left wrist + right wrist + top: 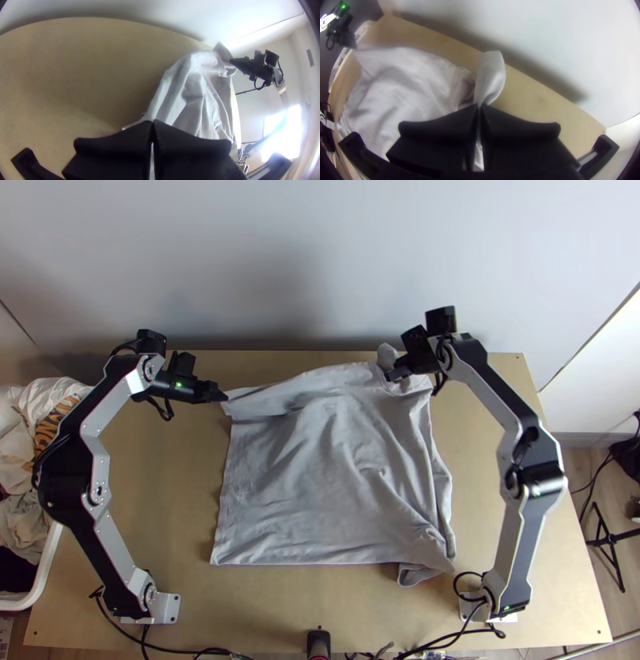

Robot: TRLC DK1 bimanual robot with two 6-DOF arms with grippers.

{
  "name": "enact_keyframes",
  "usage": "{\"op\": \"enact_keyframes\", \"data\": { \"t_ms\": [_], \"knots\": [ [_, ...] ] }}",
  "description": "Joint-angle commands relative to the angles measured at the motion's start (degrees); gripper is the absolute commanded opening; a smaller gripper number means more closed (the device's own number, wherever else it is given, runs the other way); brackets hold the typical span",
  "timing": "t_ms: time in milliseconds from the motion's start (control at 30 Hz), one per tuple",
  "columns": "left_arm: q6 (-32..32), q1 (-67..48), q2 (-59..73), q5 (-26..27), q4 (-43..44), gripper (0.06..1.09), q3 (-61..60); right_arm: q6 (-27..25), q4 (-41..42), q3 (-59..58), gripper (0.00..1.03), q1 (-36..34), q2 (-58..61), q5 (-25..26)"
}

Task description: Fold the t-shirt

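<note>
While left tool [152, 122] and right tool [479, 105] clench shirt [320, 460] by its far side, folding seems in hand; next, draw evenly nearward.

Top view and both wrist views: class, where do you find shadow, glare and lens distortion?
Top view: a soft shadow on the wall beyond the table; left wrist view: glare washes out the window, and the table's edge bows; right wrist view: a shadow band runs low along the wall, and the corners darken.
</note>
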Motion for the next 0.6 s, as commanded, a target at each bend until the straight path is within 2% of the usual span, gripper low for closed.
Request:
{"op": "enact_keyframes", "data": {
  "t_ms": [0, 133, 567],
  "knots": [
    [3.57, -2.17, -5.34, 0.79, -1.35, 0.09, -4.85, 0.57, 5.32, -15.53, 0.04, -0.32, -10.43, -0.44],
    [5.86, -1.56, -7.36, 0.79, -2.05, 0.09, -7.66, 0.66, 8.05, -22.74, 0.04, -0.67, -15.7, -0.44],
    [12.45, 3.54, -16.5, 0.7, -5.75, 0.09, -15.93, 1.71, 11.21, -34.78, 0.04, 0.65, -30.99, -0.36]
  ]
}}
